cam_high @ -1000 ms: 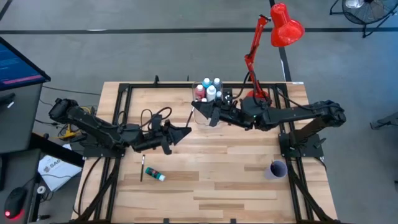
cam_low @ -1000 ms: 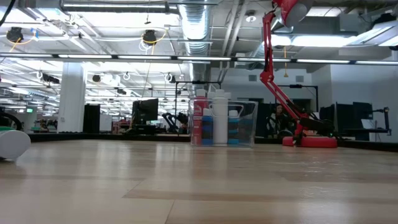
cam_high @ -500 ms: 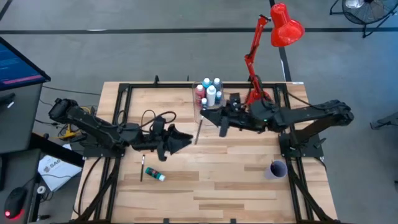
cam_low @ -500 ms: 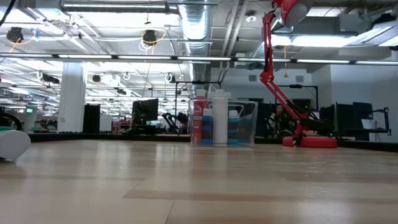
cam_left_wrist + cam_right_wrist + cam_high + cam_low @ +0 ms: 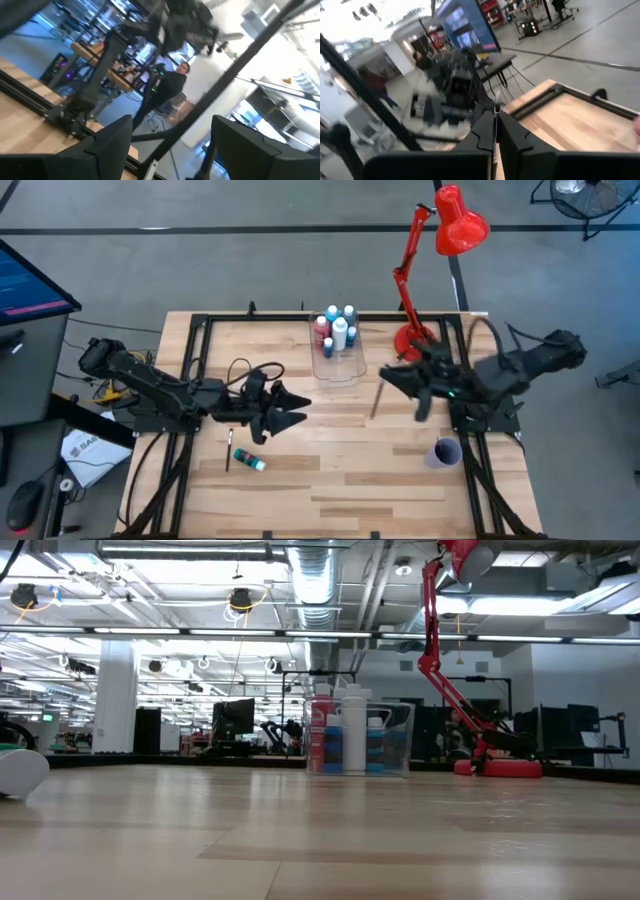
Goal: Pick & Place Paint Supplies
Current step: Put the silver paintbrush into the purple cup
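My right gripper [image 5: 389,377] stands over the table's right half, between the clear box [image 5: 338,365] and the purple cup, shut on a thin dark paintbrush [image 5: 377,401]. Its wrist view shows the brush [image 5: 495,116] between the closed fingers. My left gripper [image 5: 293,412] hovers over the left middle of the table, open, with nothing between its fingers [image 5: 112,137]. Several paint bottles [image 5: 336,328] stand upright in the clear box [image 5: 392,740]. A blue-green tube [image 5: 250,462] and another dark brush [image 5: 229,451] lie on the table near the left arm. My right gripper pinches the paintbrush near its upper end [image 5: 496,111] between its two fingers. The fingers come level from the table's right side and lie across the brush. The brush slants away below the fingertips toward the near edge [image 5: 373,414], carried along with the gripper.
A red desk lamp [image 5: 447,225] stands with its base [image 5: 412,338] at the far right, close to the right arm. A purple cup [image 5: 446,452] stands near the right front. A black frame [image 5: 200,330] runs round the table. Bare wood lies in the near middle.
My right gripper has swung from the clear box toward the table's right edge, staying shut and taking the paintbrush with it. My left gripper has kept its place and opened its fingers wide.
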